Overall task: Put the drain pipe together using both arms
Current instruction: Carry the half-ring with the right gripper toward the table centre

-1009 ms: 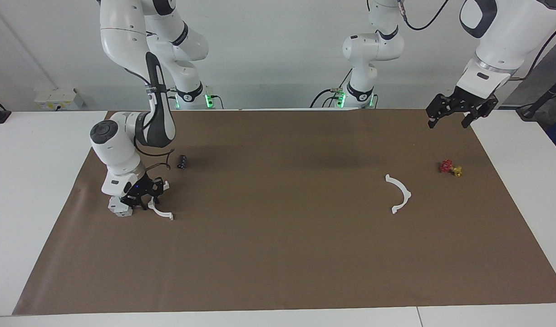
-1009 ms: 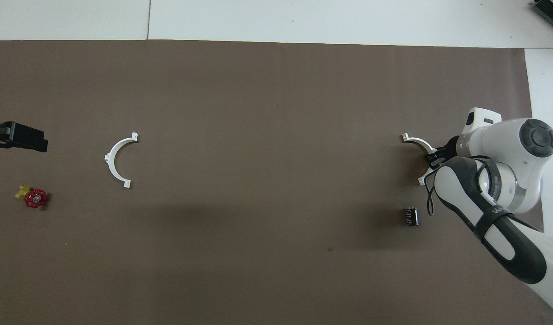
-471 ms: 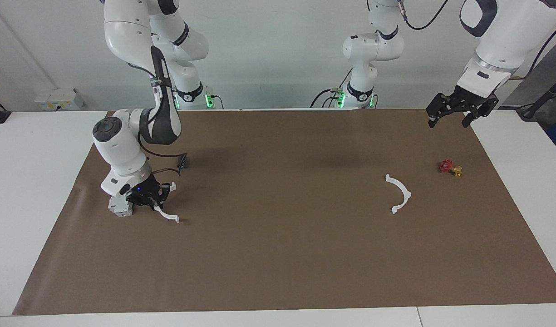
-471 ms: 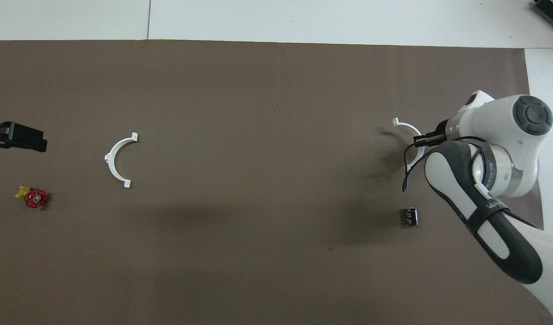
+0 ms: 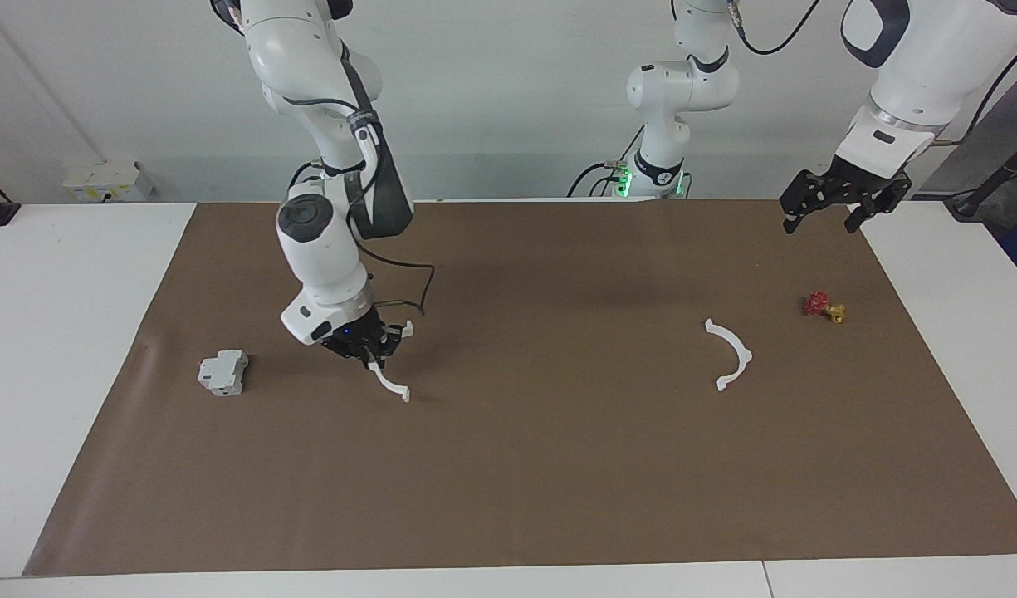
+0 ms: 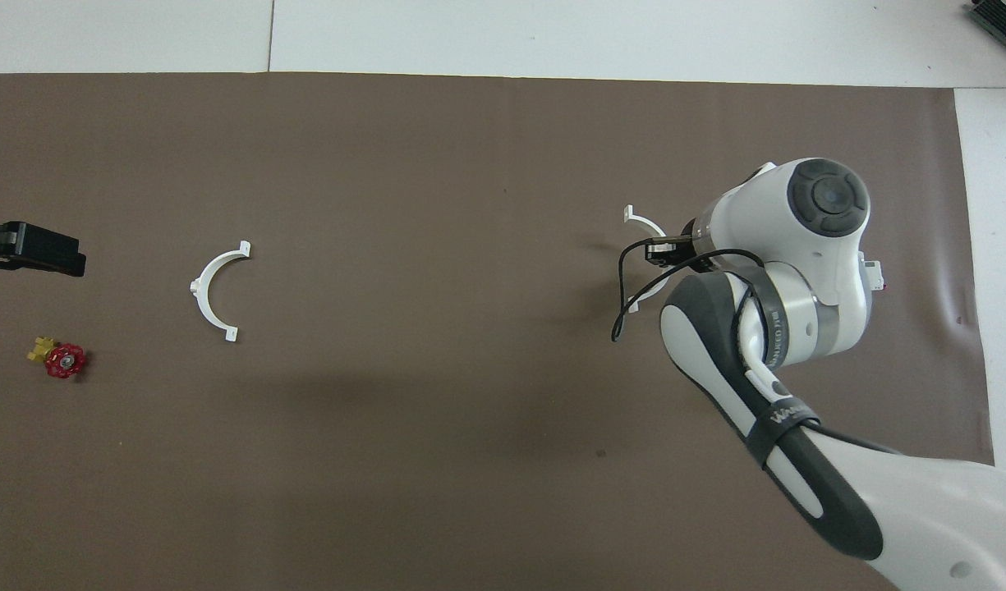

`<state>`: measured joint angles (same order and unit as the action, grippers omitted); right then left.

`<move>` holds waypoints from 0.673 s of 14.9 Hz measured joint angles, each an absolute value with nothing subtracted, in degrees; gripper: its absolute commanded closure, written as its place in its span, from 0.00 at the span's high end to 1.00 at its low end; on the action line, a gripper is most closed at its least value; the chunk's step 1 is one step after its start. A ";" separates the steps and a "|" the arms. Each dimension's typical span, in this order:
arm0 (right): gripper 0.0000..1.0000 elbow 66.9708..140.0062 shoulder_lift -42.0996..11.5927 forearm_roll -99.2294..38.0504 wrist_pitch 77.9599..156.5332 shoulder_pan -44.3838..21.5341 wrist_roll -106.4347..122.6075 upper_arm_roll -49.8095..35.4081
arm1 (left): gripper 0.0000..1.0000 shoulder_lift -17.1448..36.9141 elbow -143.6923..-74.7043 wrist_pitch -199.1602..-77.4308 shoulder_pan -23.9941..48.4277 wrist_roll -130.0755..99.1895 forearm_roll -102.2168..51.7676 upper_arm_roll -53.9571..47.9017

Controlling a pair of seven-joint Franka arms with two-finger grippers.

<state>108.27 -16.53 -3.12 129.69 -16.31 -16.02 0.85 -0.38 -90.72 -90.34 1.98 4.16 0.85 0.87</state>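
Note:
The drain pipe is in two white half-rings. My right gripper [image 5: 367,349] [image 6: 663,250] is shut on one half-ring [image 5: 389,384] [image 6: 644,220], which hangs tilted from it, in the air well over the brown mat. The other half-ring [image 5: 734,353] [image 6: 211,287] lies flat on the mat toward the left arm's end. My left gripper [image 5: 838,208] [image 6: 67,256] waits open in the air over the mat toward the left arm's end, holding nothing.
A grey-white boxy block [image 5: 223,371] sits on the mat [image 5: 558,482] toward the right arm's end. A small red-and-yellow valve [image 5: 823,307] [image 6: 59,359] lies close to the lying half-ring, under the left gripper's side. White table borders the mat.
My right gripper closed on the half-ring beside the grey block, lifted it and carried it toward the middle of the table. The left arm has not moved.

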 measured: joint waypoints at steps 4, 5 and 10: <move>0.00 107.41 -17.11 -3.16 129.70 -23.69 -24.16 0.70 | 1.00 -0.38 -90.72 -90.33 1.98 4.16 0.85 0.87; 0.00 106.98 -18.00 -3.16 129.84 -25.62 -25.68 0.69 | 1.00 -0.39 -90.72 -90.33 1.98 4.16 0.85 0.87; 0.00 102.33 -24.35 -3.13 131.18 -31.59 -30.97 0.69 | 1.00 -0.39 -90.72 -90.33 1.98 4.16 0.85 0.87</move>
<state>102.33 -24.35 -3.13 131.18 -31.59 -30.97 0.69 -0.39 -90.72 -90.33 1.98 4.16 0.85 0.87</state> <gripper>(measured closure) 0.793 0.000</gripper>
